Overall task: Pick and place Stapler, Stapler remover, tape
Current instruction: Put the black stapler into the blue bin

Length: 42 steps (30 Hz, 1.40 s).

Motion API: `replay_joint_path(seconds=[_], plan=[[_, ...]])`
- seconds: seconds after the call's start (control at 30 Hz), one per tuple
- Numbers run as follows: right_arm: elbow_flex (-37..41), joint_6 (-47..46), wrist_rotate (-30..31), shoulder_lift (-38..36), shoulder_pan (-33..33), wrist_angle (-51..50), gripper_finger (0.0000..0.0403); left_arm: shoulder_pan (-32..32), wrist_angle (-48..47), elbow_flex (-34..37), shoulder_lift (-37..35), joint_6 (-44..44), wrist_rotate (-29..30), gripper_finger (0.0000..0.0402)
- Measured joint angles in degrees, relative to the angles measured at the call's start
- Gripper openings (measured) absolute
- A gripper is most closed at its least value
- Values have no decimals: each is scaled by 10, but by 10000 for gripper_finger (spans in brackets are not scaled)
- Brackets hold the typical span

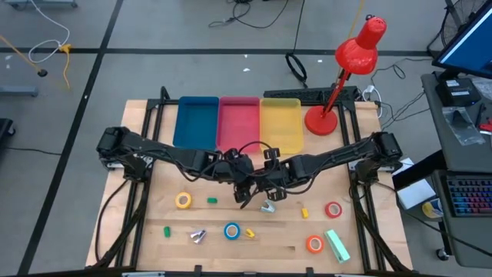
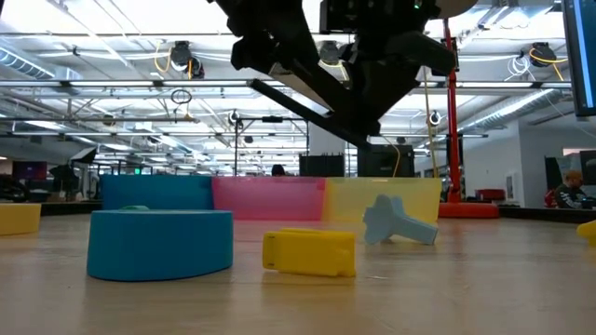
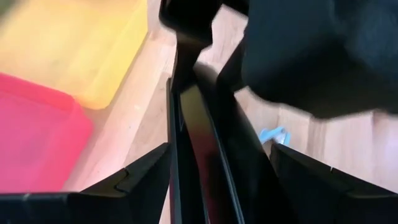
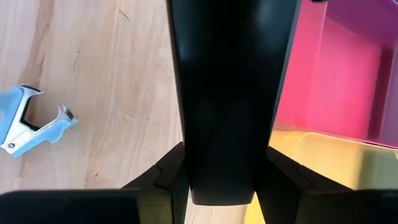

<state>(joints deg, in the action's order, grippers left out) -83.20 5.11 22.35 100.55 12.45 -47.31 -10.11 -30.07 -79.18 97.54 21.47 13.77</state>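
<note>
Black stapler [image 2: 317, 98]: raised above the table centre, gripped by the right gripper only, the left gripper [image 1: 240, 183] still part open. Light-blue staple remover [image 4: 34, 121]: lying on the wood just beside them. 4 tape rolls, including a blue tape roll [image 1: 231, 230], scattered nearer the front edge, apart from the blue, pink and yellow bins [image 1: 238, 123].

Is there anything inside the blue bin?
No, in the high view the blue bin shows only its bare blue floor, with nothing lying in it.

We see a pale wooden desk [image 4: 106, 74] with visible grain, glossy translucent plastic bins [image 1: 280, 123], and a black stapler [image 4: 227, 99] with a smooth sheen.
</note>
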Motion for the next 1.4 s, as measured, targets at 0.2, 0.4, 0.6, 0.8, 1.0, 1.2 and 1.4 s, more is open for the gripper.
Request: replay_joint_path(seconds=[0.2,0.4,0.6,0.8,1.0,1.2,1.4], plan=[[0,9,1,0,0,0,131,0,-1,0,0,-44,14,266],[0,13,1,0,0,2,131,0,-7,0,0,-80,19,266],[0,10,-19,0,0,6,131,-2,-3,0,0,-96,12,266],[0,3,-35,0,-7,8,131,-7,2,0,0,-111,18,266],[0,-16,-77,0,-24,17,131,-12,2,0,0,-109,20,266],[0,-18,-76,0,-26,23,131,-12,-2,0,0,-109,21,266],[0,-23,-72,0,-26,23,131,-12,-24,0,-1,-95,32,266]])
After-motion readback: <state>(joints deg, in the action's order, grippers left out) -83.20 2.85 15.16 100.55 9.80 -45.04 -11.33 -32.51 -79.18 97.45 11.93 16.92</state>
